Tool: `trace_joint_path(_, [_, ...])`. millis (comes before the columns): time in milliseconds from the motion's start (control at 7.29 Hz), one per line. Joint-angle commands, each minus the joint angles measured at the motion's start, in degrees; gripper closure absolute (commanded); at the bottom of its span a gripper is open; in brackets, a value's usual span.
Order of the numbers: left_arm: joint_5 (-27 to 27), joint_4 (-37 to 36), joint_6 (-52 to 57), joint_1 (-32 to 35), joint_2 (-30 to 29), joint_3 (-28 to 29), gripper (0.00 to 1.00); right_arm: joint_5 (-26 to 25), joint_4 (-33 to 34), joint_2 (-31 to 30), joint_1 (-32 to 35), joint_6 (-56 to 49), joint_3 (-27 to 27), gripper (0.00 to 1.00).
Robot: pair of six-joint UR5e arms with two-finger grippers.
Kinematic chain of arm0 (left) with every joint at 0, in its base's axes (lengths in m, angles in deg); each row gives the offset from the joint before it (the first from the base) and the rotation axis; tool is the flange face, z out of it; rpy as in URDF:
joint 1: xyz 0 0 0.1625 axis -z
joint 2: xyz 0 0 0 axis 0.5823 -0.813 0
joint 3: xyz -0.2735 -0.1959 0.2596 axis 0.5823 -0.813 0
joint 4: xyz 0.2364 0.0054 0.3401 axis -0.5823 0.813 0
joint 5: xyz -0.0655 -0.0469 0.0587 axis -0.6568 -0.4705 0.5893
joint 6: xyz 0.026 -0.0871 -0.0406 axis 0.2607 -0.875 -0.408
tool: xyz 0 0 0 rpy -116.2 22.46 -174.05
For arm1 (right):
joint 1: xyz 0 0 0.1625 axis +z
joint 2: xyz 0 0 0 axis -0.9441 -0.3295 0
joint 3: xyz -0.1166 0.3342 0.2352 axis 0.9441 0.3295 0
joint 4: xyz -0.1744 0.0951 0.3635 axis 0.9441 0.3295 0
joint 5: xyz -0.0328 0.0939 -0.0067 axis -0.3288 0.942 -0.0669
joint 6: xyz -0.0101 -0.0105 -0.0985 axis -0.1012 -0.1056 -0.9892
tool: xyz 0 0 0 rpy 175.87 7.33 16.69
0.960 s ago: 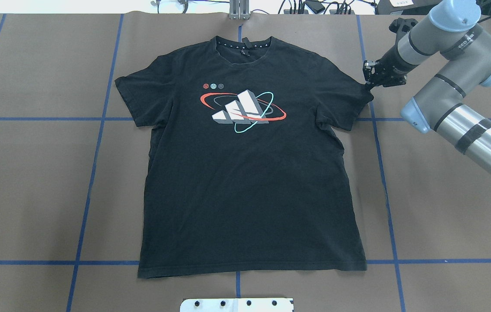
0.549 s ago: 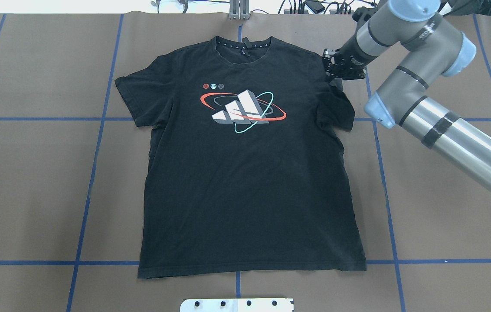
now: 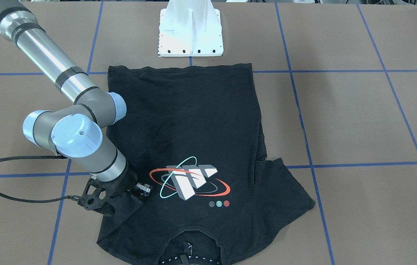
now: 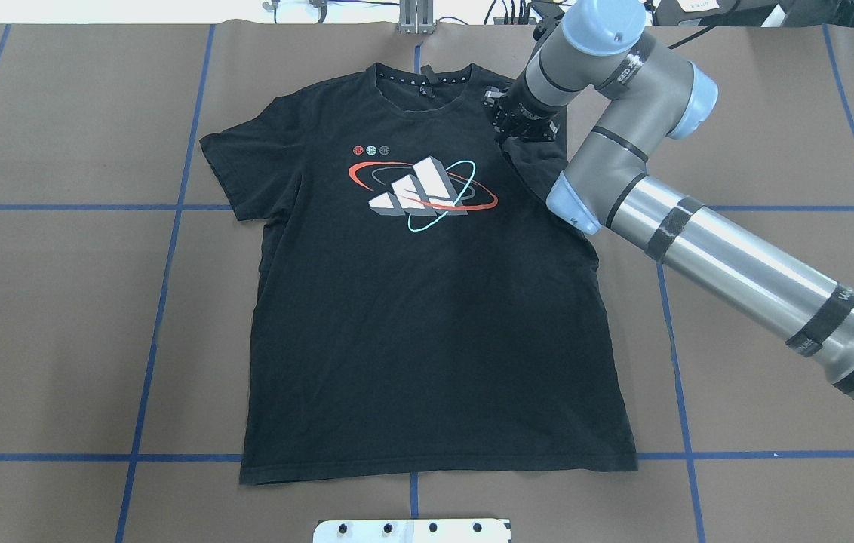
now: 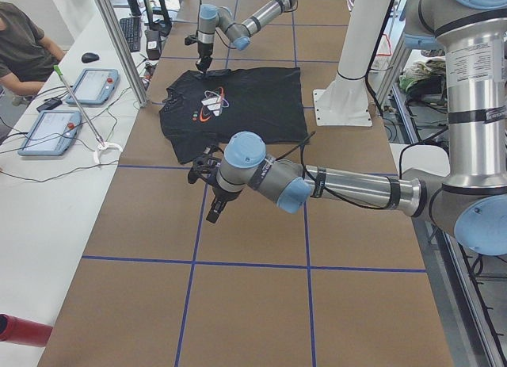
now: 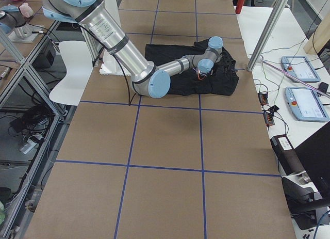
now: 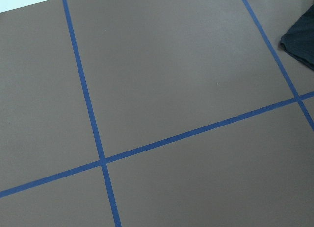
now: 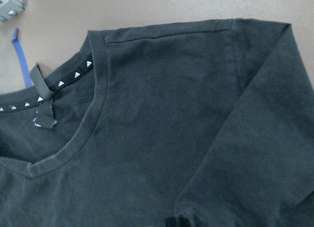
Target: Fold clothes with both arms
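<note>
Clamps the right gripper on the sleeve, folded inward over the T-shirt lying flat on the table, hem toward the white base — leaves the left gripper well apart, wide open.

Black T-shirt with grey-white, red and teal logo, collar tape seemingly white-flecked; brown table, blue grid lines.

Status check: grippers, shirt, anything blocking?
Right gripper shut on sleeve, folded onto T-shirt shoulder. Left gripper off the shirt, wide open. Nothing seen blocking.
</note>
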Motion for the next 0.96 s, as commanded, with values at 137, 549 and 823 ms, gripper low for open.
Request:
trace_joint_path(137, [-0.12, 2.20, -0.06, -0.09, -0.44, 0.15, 0.01, -1.28, -0.10, 0.39, -1.09, 0.15, 0.44, 1.00])
trace_joint_path(549, [-0.12, 4.50, -15.34, -5.95, -7.79, 2.69, 0.00, -1.90, -0.19, 0.22, -1.44, 0.32, -2.26, 0.00])
trace_joint_path(823, [0.14, 4.85, -21.12, -12.18, -16.90, 8.19, 0.01, 5.44, 0.34, -2.92, -0.22, 0.50, -7.78, 0.00])
